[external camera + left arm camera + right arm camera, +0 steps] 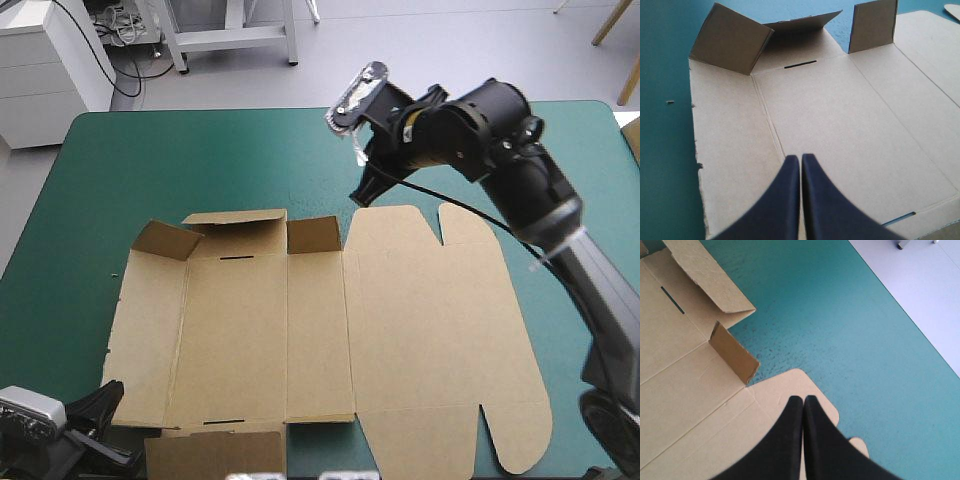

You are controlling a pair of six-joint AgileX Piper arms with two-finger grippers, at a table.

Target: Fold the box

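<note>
The right gripper (803,399) has its two black fingers pressed together, so they make one pointed arch. The tips are over a rounded tab (807,382) of the brown box (685,390), close to the edge of the board; if they touch it, I cannot tell. The box lies mostly flat on the teal-green cover (840,325). Ahead of the gripper one small flap (732,354) stands upright. Beyond it a bigger flap (705,282) is raised and tilted, with a narrow slot (672,300) cut in the panel beside it.
</note>
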